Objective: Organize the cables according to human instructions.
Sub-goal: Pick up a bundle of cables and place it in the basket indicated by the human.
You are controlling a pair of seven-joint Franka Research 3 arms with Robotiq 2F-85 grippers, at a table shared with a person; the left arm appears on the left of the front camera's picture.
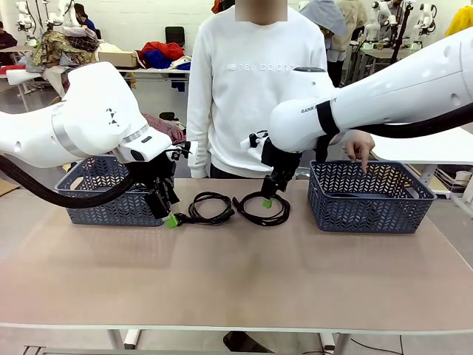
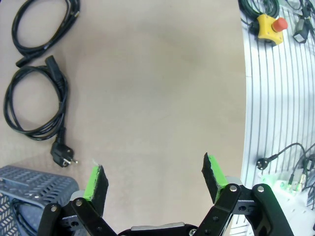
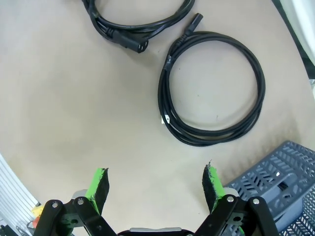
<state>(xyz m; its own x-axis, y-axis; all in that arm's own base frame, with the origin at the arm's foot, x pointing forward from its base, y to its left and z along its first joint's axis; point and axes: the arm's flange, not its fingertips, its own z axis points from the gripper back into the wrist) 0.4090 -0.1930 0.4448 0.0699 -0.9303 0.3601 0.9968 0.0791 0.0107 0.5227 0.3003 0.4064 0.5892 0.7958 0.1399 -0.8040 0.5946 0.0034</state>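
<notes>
The left gripper [image 2: 153,167] hangs well above the table [image 1: 236,281], its jaws spread wide and nothing between the green pads. Just beside one finger sits a corner of the left basket [image 2: 34,179], a grey lattice box. Ahead of that same finger lies the left cable [image 2: 64,110], a black loop flat on the table. Its round plug is the part nearest the finger, close to the basket but apart from it. Farther ahead on that side lies the right cable [image 3: 258,93], also coiled flat. Off toward the other finger, past the table's edge, sits a yellow box [image 2: 269,27] with a red button.

The right gripper [image 3: 155,171] is open too and holds nothing. From the front its fingertip shows inside the right cable's loop, but well above it. Its own wrist view shows the loop ahead of the fingertips, shifted toward one finger and clear of both pads. Beside that finger is a corner of the right basket [image 3: 285,167]. Beyond the loop, toward the other finger, an end connector of the left cable rests on the table, apart from the right cable.

Farthest from both grippers, a person [image 1: 251,81] in a white top stands at the table's far edge. One hand [image 1: 360,148] reaches over the right basket's far rim, with a finger pointing down into it.
</notes>
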